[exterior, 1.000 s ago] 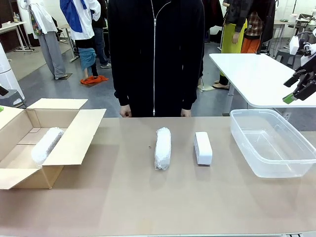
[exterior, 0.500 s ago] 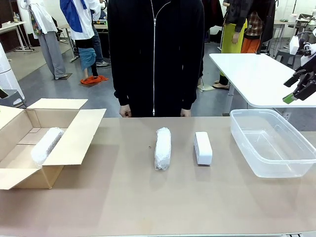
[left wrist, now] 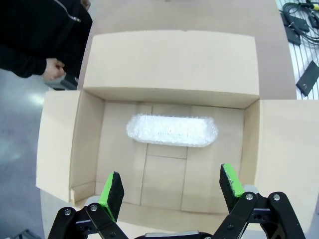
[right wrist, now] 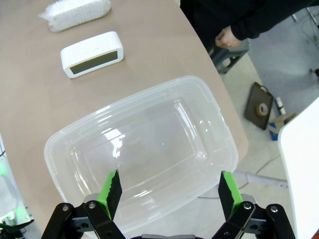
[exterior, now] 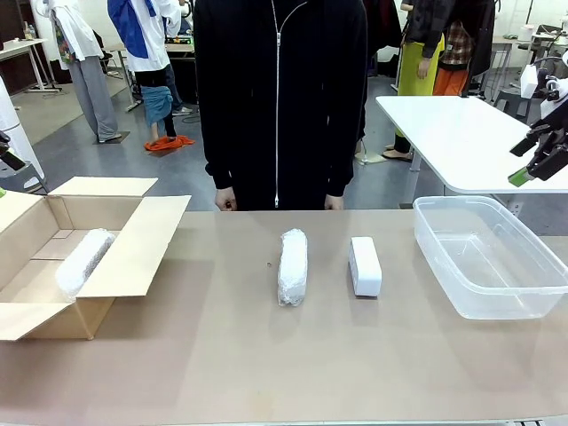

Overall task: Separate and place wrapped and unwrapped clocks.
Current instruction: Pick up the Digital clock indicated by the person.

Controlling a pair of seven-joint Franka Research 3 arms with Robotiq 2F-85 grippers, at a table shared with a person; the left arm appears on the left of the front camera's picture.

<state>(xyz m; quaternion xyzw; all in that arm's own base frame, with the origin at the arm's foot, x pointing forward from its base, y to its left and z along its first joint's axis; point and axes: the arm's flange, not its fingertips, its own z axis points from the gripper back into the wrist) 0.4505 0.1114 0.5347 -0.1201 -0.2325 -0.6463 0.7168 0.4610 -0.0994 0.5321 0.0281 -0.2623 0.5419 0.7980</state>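
One oblong bundle in translucent white bubble wrap lies lengthwise at the centre of the front view, on the tan tabletop. Just to its right, apart from it, lies the bare white rounded rectangular clock. A second bubble-wrapped bundle lies inside the open brown cardboard box at the left edge. A clear plastic tub stands at the right.

From the front the bare clock reads as a plain white block. The right wrist view, in its upper left, shows the dark display on its long side, with one end of the central bundle above it. The left wrist view looks straight down into the box and shows the boxed bundle lying across the floor seams, its bubble texture clear.

The left gripper hangs over the box, fingers spread wide and holding nothing. The right gripper is likewise spread and empty above the tub.
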